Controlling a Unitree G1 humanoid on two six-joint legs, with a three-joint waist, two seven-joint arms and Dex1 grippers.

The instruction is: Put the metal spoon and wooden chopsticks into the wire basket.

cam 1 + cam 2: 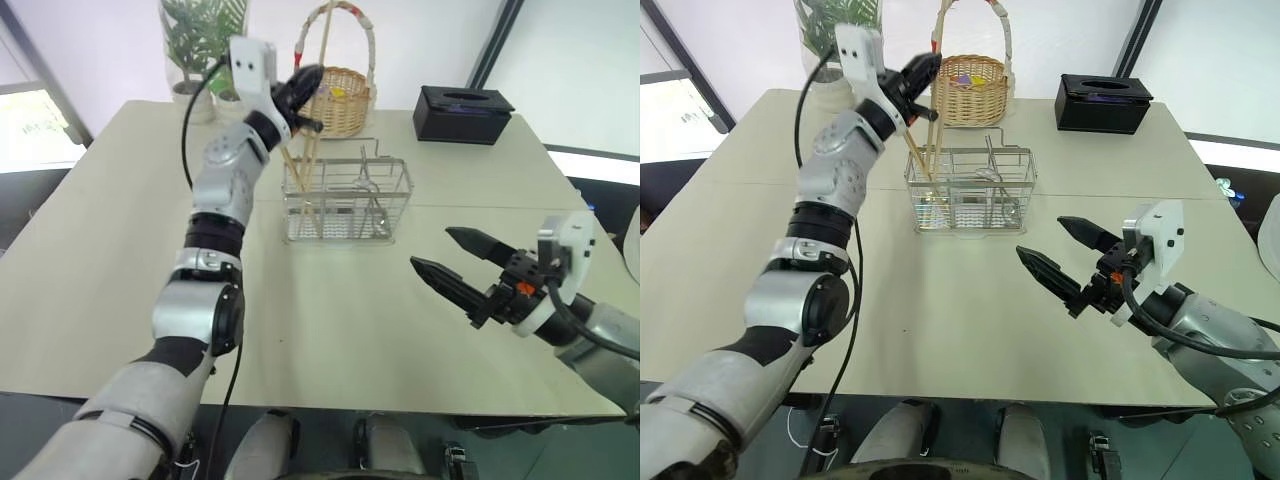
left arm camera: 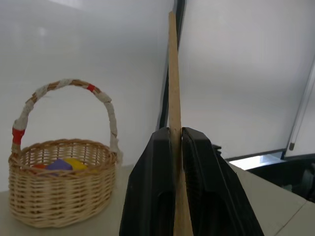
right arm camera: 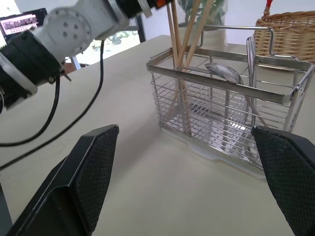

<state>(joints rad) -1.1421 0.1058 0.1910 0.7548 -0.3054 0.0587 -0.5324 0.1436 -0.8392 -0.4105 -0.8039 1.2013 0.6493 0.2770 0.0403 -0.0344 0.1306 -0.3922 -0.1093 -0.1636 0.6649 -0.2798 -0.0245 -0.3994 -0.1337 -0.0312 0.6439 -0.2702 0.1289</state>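
Note:
The wire basket [image 1: 345, 228] stands mid-table. Wooden chopsticks [image 3: 178, 34] lean upright in its left compartment, and the metal spoon [image 3: 224, 72] rests in the right part with its bowl at the rim. My left gripper [image 1: 312, 98] hovers above the basket's left end, shut on one chopstick [image 2: 173, 64]. That stick points up past the fingers, and its lower end reaches down into the basket. My right gripper [image 1: 430, 248] hangs open and empty, nearer than the basket and to its right.
A round wicker basket [image 1: 338, 100] with a tall hoop handle stands just behind the wire basket. A black tissue box [image 1: 462, 113] sits at the back right and a potted plant [image 1: 200, 40] at the back left.

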